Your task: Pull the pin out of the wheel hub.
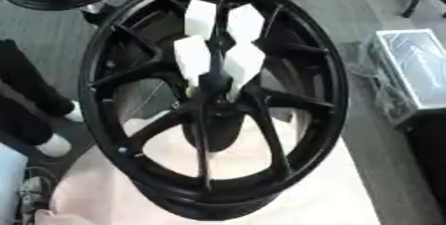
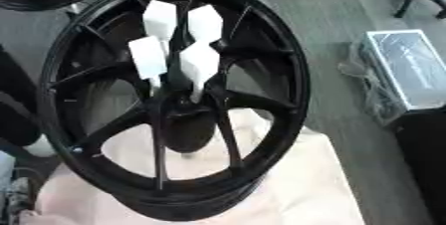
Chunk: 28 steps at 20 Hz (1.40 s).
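finding: only one item here might belong to my body. four white pieces (image 1: 218, 40), blocky and faceted, with flat faces and angled ends, stand in two pairs. a narrow black part runs between them. i cannot tell whether they belong to my hand. no cable, screw, marking or silver joint can be made out on them.

I am looking at a shiny black wheel hub (image 1: 213, 99) in the middle of the frame. Four plain white blocks (image 1: 218, 45) are sticking up near its middle. A pale pinkish cloth (image 2: 296, 189) is showing under it. The floor (image 1: 366, 0) at upper right is grey.
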Motion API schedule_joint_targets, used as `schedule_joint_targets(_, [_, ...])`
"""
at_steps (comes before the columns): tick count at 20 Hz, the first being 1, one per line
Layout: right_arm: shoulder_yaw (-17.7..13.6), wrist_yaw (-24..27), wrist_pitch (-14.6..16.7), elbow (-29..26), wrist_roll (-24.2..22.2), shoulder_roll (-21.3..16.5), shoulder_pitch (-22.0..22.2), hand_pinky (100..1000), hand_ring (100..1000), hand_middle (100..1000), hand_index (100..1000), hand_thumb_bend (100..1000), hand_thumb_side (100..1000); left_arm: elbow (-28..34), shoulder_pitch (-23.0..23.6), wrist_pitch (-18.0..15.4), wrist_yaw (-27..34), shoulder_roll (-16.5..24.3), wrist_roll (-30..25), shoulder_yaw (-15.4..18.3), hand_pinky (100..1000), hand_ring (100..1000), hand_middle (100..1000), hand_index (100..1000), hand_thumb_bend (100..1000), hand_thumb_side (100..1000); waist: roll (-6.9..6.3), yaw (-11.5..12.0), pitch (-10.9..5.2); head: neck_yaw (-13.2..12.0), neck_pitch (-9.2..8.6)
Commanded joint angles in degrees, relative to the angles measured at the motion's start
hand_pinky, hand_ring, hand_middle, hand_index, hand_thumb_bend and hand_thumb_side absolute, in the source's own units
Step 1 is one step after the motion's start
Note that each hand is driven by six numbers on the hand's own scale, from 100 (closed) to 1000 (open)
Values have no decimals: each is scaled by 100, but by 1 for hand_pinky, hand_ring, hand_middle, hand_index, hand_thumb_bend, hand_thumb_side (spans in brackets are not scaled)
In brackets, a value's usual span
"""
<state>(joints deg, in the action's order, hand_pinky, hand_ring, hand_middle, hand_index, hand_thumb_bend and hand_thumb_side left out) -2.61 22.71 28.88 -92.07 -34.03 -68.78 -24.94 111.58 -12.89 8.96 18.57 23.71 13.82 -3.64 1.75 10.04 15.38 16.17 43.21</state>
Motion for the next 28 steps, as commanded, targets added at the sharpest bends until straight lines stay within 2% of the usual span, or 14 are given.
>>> schedule_joint_targets(1, [38,-467,205,-230,-239,-164,-121,984,877,871,921,100,175,83,-53,-16,2,107,31,88,705,905,852,742,134,826,25,57,-58,122,-34])
schedule_joint_targets(4, [75,-809,335,-284,-321,-120,-141,975,875,872,919,100,180,76,-55,-15,-2,77,36,91,705,905,852,741,136,831,58,174,-32,286,-61])
schedule_joint_targets(12, [88,-1336,346,-182,64,-91,-32,967,874,877,920,100,205,80,65,0,-22,87,48,94,705,906,852,739,136,849,115,518,8,742,-134])
schedule_joint_targets(18, [84,-1679,272,17,194,-129,-21,956,867,874,904,100,471,48,197,0,-36,92,109,141,705,907,853,739,134,857,128,659,2,913,-113])
schedule_joint_targets(19, [90,-1731,246,26,193,-132,-34,956,866,873,904,123,497,42,206,-1,-39,94,114,146,705,907,853,739,134,857,126,671,0,939,-102])
schedule_joint_targets(20, [101,-1788,222,45,187,-131,-59,950,865,873,901,234,539,36,215,0,-39,92,119,148,705,907,853,739,135,859,123,681,-6,971,-85])
schedule_joint_targets(21, [115,-1872,211,62,181,-130,-94,943,865,874,897,249,573,28,220,3,-36,85,118,144,705,908,853,739,140,846,121,692,-14,1016,-56])
schedule_joint_targets(28, [374,-2401,198,128,195,50,-323,931,863,875,893,252,606,-48,269,38,-28,40,67,88,705,908,853,739,141,872,109,720,-74,1144,55])
